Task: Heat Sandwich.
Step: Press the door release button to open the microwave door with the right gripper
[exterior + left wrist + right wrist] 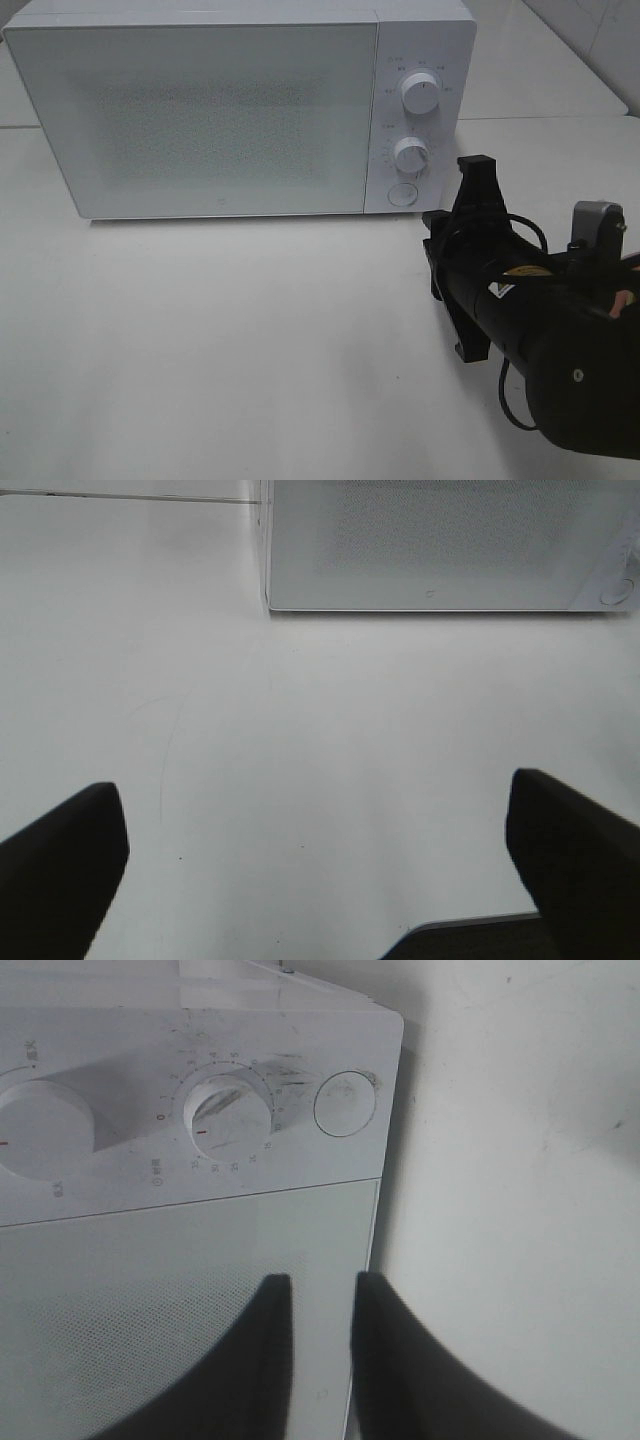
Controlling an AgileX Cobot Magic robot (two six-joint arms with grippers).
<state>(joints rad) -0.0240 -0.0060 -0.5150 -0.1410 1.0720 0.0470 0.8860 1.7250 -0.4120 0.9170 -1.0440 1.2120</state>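
The white microwave (pixel 220 110) stands at the back of the table with its door shut. The sandwich and its pink plate are out of view. My right gripper (pixel 476 165) is shut and empty, just right of the microwave's front lower corner, near the round door button (pixel 402 193). In the right wrist view, its fingertips (pixel 318 1285) sit close together in front of the door's edge, below the lower knob (pixel 232 1115) and the button (pixel 345 1103). My left gripper (pixel 312 783) is open and empty over bare table, facing the microwave (pixel 450 550).
The control panel has an upper knob (pixel 420 93) and a lower knob (pixel 412 154). The white table (pixel 250 330) spreads in front of the microwave. A table seam and tiled wall lie at the far right.
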